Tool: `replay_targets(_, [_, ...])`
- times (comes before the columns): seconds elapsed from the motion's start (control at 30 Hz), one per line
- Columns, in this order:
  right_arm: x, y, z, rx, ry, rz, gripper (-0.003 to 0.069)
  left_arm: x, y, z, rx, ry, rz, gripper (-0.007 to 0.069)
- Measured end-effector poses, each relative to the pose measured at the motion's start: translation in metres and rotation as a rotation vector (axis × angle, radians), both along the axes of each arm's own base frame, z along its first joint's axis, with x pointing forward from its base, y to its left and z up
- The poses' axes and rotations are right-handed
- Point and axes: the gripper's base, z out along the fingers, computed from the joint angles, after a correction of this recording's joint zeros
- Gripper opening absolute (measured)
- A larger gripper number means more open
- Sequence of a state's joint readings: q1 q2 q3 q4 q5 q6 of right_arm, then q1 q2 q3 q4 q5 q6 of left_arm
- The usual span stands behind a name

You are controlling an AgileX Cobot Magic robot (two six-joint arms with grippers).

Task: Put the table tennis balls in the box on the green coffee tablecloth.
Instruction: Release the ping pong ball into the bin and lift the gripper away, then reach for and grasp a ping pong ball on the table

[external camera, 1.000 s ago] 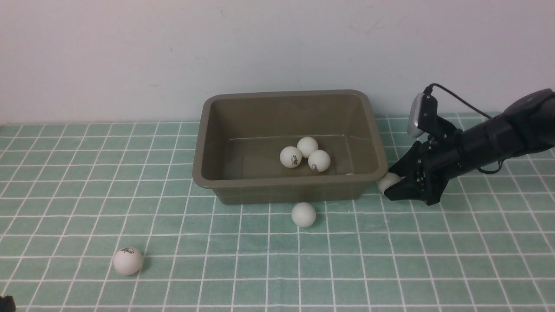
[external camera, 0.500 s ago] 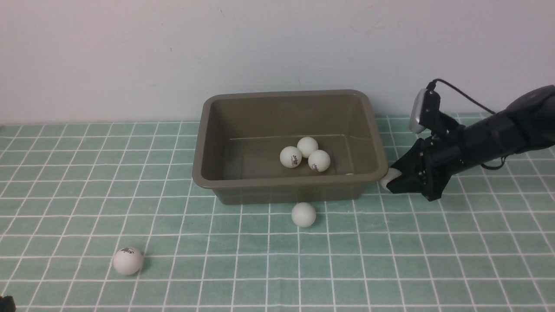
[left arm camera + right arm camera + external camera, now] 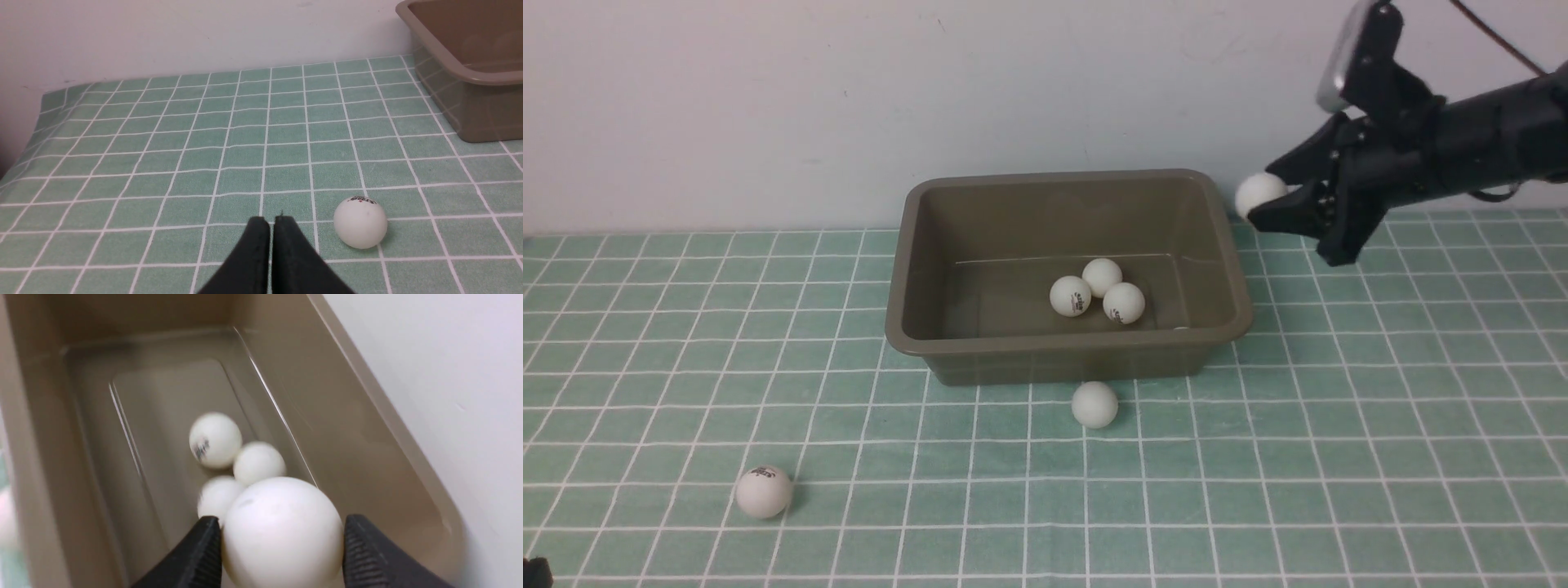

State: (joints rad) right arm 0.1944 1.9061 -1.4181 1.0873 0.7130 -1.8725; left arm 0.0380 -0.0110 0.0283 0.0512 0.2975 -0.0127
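The olive-brown box (image 3: 1062, 349) stands on the green coffee tablecloth (image 3: 1380, 425) and holds three clustered table tennis balls (image 3: 1102, 277); a sliver of another (image 3: 1181, 328) shows behind its front rim. My right gripper (image 3: 1264, 201) is shut on a white ball (image 3: 1258, 193), raised just right of the box's far right corner. In the right wrist view that ball (image 3: 282, 539) sits between both fingers (image 3: 367, 547) over the box (image 3: 32, 465). One ball (image 3: 1094, 404) lies before the box, another (image 3: 764, 492) at the near left. My left gripper (image 3: 271, 222) is shut and empty beside that ball (image 3: 360, 222).
A pale wall rises right behind the box and the cloth's far edge. The cloth's left edge drops off in the left wrist view. A corner of the box (image 3: 470, 77) shows ahead of the left gripper.
My right gripper closed on the ball lying by the box's right side and lifted it up and back to above rim height. The left gripper and the other balls stayed still.
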Motion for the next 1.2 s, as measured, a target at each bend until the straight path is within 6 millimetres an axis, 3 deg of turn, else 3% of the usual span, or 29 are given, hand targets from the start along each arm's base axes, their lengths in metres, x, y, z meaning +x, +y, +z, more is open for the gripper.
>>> replay_targets(0.17, [0.004, 0.023, -0.015, 0.014, 0.003, -0.049, 0.0348, 0.0, 0.0, 0.0, 0.0, 0.0, 0.0, -0.0004])
replay_targets(0.33, [0.009, 0.034, -0.034, 0.045, 0.047, -0.094, 0.0348, 0.0, 0.0, 0.0, 0.0, 0.0, 0.0, -0.0004])
replay_targets(0.5, [0.015, 0.035, -0.056, 0.072, 0.102, -0.143, 0.0423, 0.0, 0.0, 0.0, 0.0, 0.0, 0.0, -0.0004])
replay_targets(0.67, [0.016, 0.035, -0.059, 0.085, 0.115, -0.158, 0.0499, 0.0, 0.0, 0.0, 0.0, 0.0, 0.0, -0.0004])
replay_targets(0.83, [0.017, 0.035, -0.057, 0.092, 0.109, -0.168, 0.0515, 0.0, 0.0, 0.0, 0.0, 0.0, 0.0, -0.0004])
replay_targets(0.93, [0.014, 0.034, -0.04, 0.117, 0.086, -0.183, 0.0514, 0.0, 0.0, 0.0, 0.0, 0.0, 0.0, -0.0004])
replay_targets(1.03, [0.005, 0.029, 0.002, 0.195, 0.043, -0.232, 0.0503, 0.0, 0.0, 0.0, 0.0, 0.0, 0.0, -0.0004])
replay_targets(1.07, [0.004, 0.028, 0.006, 0.199, 0.034, -0.232, 0.0501, 0.0, 0.0, 0.0, 0.0, 0.0, 0.0, -0.0004])
replay_targets(1.1, [0.0, 0.026, 0.022, 0.236, 0.022, -0.26, 0.0492, 0.0, 0.0, 0.0, 0.0, 0.0, 0.0, -0.0004])
replay_targets(1.13, [-0.016, 0.01, 0.074, 0.351, -0.028, -0.335, 0.0461, 0.0, 0.0, 0.0, 0.0, 0.0, 0.0, -0.0004])
replay_targets(1.2, [-0.034, -0.005, 0.113, 0.418, -0.076, -0.369, 0.0431, 0.0, 0.0, 0.0, 0.0, 0.0, 0.0, -0.0004])
